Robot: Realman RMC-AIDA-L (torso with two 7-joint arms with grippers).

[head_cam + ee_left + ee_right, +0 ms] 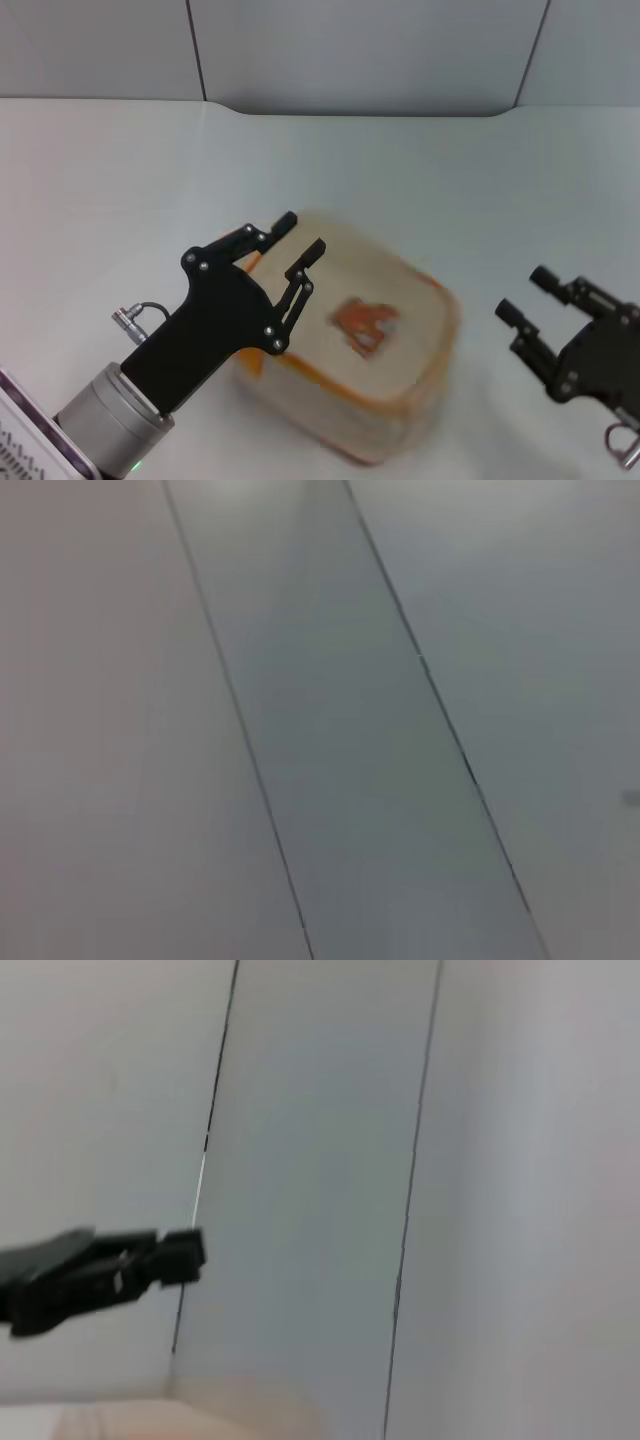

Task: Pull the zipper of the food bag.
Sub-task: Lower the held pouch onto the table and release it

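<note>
Left gripper over the food bag

Jaws spread, gripping nothing; the bag's left top edge lies under them; right gripper, jaws spread, hangs well apart to its right.

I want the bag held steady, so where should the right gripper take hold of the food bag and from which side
Probably its right-hand end wall, approached from the robot's right. The food bag is boxy and lies flat, that end faces the open right gripper, and the open left gripper already hangs over the other end. No pull tab is discernible.
</note>
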